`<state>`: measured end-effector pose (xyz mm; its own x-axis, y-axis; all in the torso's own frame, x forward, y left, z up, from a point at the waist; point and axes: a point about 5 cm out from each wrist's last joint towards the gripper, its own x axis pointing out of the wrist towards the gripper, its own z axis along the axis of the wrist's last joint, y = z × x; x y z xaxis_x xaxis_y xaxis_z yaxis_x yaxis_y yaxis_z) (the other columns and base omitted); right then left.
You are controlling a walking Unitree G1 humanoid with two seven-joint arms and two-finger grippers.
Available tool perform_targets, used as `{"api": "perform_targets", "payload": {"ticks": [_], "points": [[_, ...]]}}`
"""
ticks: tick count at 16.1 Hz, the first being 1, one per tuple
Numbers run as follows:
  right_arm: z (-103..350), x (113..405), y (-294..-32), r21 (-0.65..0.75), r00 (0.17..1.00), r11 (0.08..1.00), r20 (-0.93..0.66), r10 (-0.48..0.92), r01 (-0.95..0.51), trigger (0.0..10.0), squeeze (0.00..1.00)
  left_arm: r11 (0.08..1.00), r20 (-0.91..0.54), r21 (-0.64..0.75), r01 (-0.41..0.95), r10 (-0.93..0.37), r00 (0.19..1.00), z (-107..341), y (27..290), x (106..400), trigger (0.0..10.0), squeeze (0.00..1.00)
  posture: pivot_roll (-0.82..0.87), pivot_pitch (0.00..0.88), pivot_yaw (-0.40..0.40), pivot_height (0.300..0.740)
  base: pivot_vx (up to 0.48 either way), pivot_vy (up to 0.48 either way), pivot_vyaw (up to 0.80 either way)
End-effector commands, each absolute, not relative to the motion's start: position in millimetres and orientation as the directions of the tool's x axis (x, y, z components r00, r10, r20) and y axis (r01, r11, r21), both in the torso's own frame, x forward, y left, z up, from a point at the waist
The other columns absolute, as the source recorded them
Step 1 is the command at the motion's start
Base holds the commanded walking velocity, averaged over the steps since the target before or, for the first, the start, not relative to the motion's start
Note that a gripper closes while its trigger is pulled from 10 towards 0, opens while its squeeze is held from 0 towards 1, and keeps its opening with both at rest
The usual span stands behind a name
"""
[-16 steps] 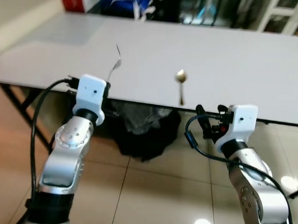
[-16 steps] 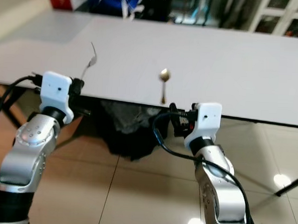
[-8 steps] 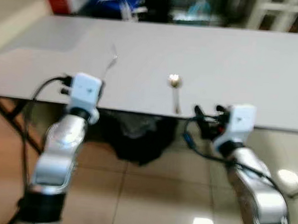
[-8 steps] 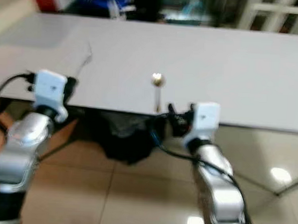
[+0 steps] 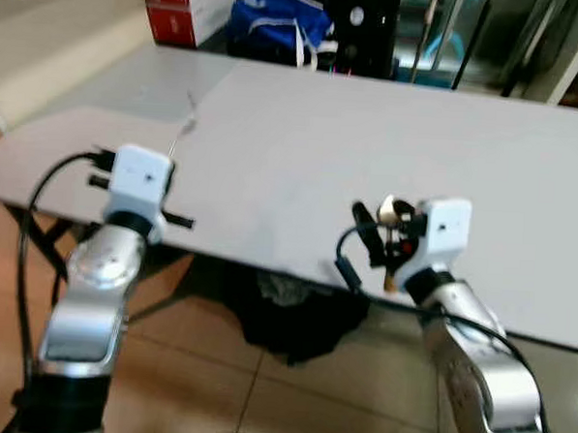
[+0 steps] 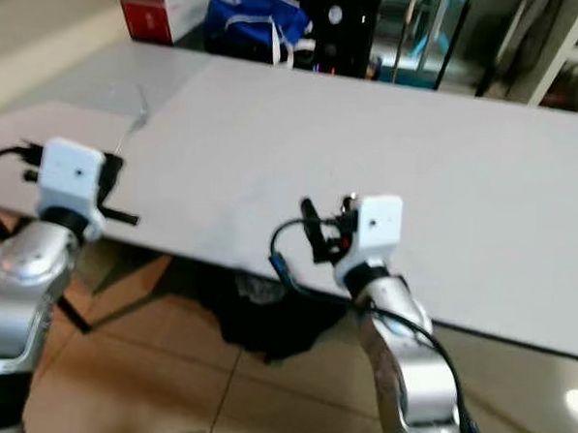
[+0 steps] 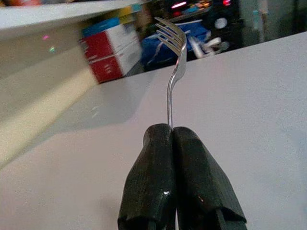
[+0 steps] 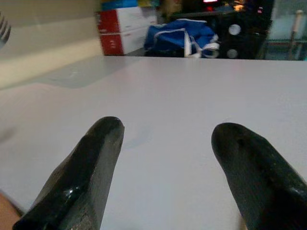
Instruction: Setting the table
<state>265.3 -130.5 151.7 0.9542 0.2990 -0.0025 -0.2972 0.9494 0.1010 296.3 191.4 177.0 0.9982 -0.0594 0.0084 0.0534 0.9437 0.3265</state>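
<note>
So the left gripper (image 7: 171, 139) has its two black fingers pressed tight together on the handle of a fork (image 7: 173, 62), and the fork sticks straight out past the fingertips, tines at the far end curving slightly up. It's thin shiny metal with four tines, held above the near left part of the white table (image 5: 303, 130) rather than lying on it. In the head view you can just make out its thin stem (image 5: 182, 133) poking up past the white wrist block.

The right gripper (image 8: 165, 132) has its fingers spread wide apart with nothing between them, hovering low over the tabletop near the front edge. Right by that wrist in the head view there's a small pale rounded thing (image 5: 390, 210), maybe a spoon bowl, but it's half hidden behind the wrist and cables, so I can't say for sure.

Beyond the far edge of the table there's a red and white box (image 5: 184, 7) and a blue bag (image 5: 280, 27). A dark bag (image 5: 298, 314) sits on the tiled floor under the table.
</note>
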Motion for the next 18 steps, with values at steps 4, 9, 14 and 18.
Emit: {"api": "perform_targets", "payload": {"ticks": [4,9,14,18], "points": [[158,257,-134,0.115,0.928,0.922,0.0,0.371,-0.369,10.0,0.0,0.809,-0.116,0.584,0.072,-0.004,0.993,166,206,310,10.0,0.0,-0.01,0.046,0.036,0.74,0.08,0.0,0.0],[157,253,-130,0.118,0.895,0.89,-0.025,0.445,-0.44,10.0,0.0,0.637,-0.201,0.752,0.172,-0.027,0.979,150,195,338,10.0,0.0,-0.02,0.054,0.035,0.74,0.0,0.0,0.0],[154,241,-123,0.1,0.846,0.845,-0.05,0.531,-0.525,10.0,0.0,0.486,-0.194,0.857,0.171,-0.003,0.981,132,182,360,10.0,0.0,-0.04,0.064,0.042,0.74,0.0,0.0,0.0],[149,238,-124,0.064,0.829,0.835,-0.096,0.55,-0.546,10.0,0.0,0.408,-0.155,0.901,0.147,-0.013,0.988,122,163,369,10.0,0.0,-0.06,0.069,0.043,0.74,0.0,0.0,0.0]]}}
